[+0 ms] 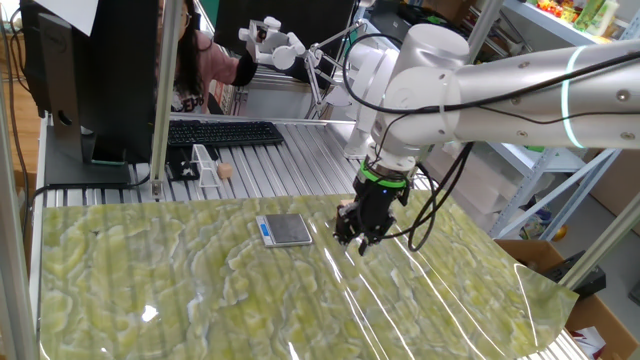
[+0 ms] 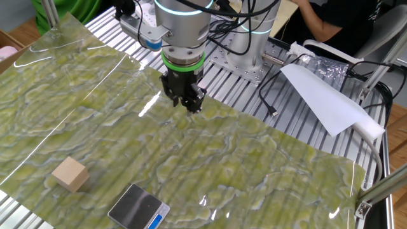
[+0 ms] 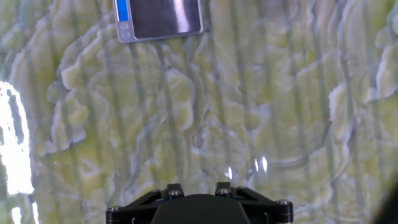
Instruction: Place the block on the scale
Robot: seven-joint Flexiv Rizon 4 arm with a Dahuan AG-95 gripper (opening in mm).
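Observation:
The block (image 2: 70,173) is a light tan wooden cube on the green marbled cloth, near the front left in the other fixed view. The scale (image 2: 140,207) lies flat beside it, with a dark plate and a blue front strip. It also shows in the one fixed view (image 1: 285,230) and at the top of the hand view (image 3: 159,18). My gripper (image 2: 189,105) hangs low over the cloth, well away from the block and to the side of the scale (image 1: 360,238). Its fingers stand apart with nothing between them. The block does not show in the hand view.
A black keyboard (image 1: 225,132) and a tiny tan ball (image 1: 226,171) lie on the metal slats behind the cloth. A white paper sheet (image 2: 318,95) and cables (image 2: 273,102) lie beyond the cloth's edge. A clear plastic bag lies by the arm's base.

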